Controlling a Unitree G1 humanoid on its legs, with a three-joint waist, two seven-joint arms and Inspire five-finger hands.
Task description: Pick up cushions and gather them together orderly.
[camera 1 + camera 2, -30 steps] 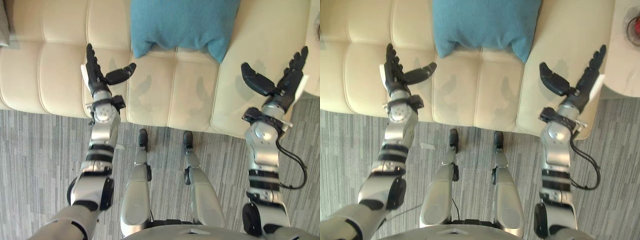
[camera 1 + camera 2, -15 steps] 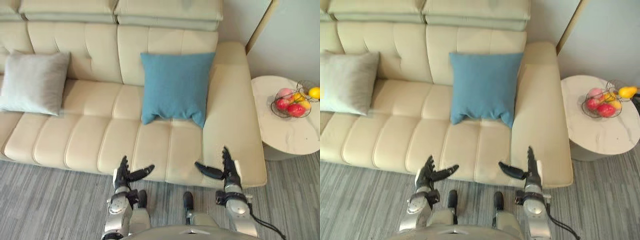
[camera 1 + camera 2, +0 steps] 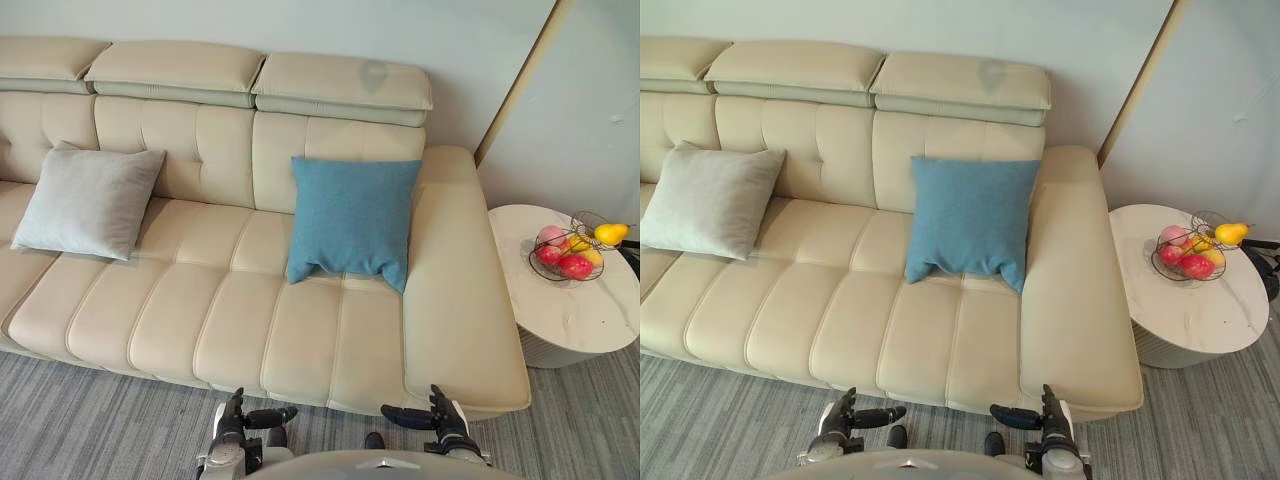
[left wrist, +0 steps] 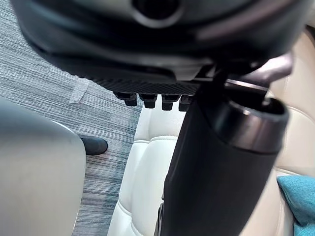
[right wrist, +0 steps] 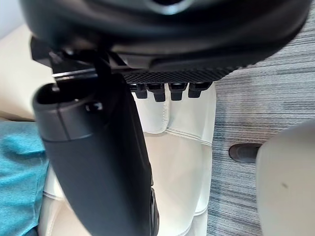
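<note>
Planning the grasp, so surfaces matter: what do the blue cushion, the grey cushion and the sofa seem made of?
Blue cushion: matte woven fabric, with a faintly grainy weave.
Grey cushion: soft matte cloth, probably similar.
Sofa: leather or faux leather, smooth with a slight sheen and stitched panels; which one cannot be told.

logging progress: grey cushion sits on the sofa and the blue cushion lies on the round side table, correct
Not quite. The blue cushion is not on the round side table; it leans against the sofa backrest beside the right armrest, as the left eye view shows. The grey cushion does sit on the sofa.
</note>
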